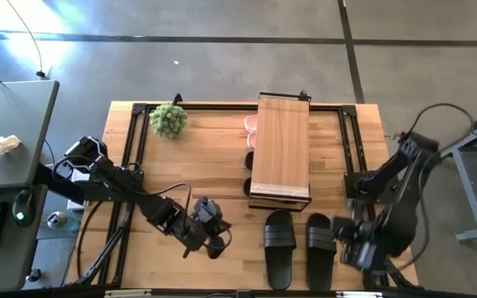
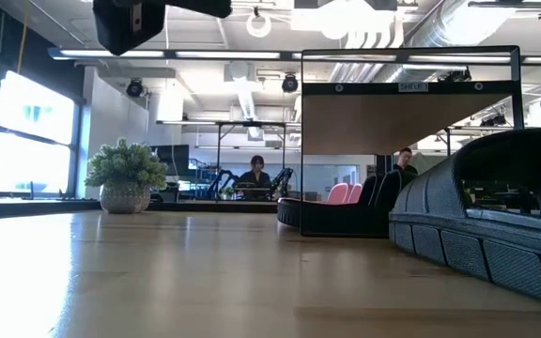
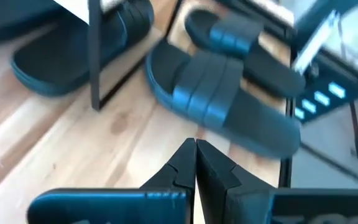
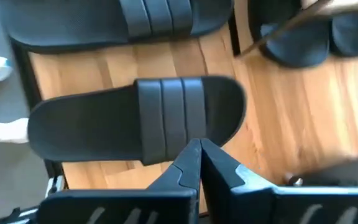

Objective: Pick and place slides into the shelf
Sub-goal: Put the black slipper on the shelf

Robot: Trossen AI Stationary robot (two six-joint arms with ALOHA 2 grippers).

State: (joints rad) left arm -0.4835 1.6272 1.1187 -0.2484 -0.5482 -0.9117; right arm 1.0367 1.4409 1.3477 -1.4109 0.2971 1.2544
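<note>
The shelf (image 1: 280, 149) stands at the table's middle far part, its light plank top on a black wire frame. A pink pair (image 1: 251, 124) and two black slides (image 1: 248, 172) lie under it, their ends sticking out on the left. Two more black slides (image 1: 279, 247) (image 1: 320, 248) lie side by side on the table near the front edge. My left gripper (image 1: 209, 236) is shut and empty, left of these two (image 3: 222, 102). My right gripper (image 1: 350, 240) is shut, just right of the right-hand slide, its tips over that slide's ribbed strap (image 4: 166, 118).
A small potted plant (image 1: 169, 120) stands at the table's far left. Black frame rails (image 1: 135, 141) run along the table's left and right sides. A grey desk (image 1: 7, 141) with a crumpled paper stands left of the table. People sit in the room behind (image 2: 255, 174).
</note>
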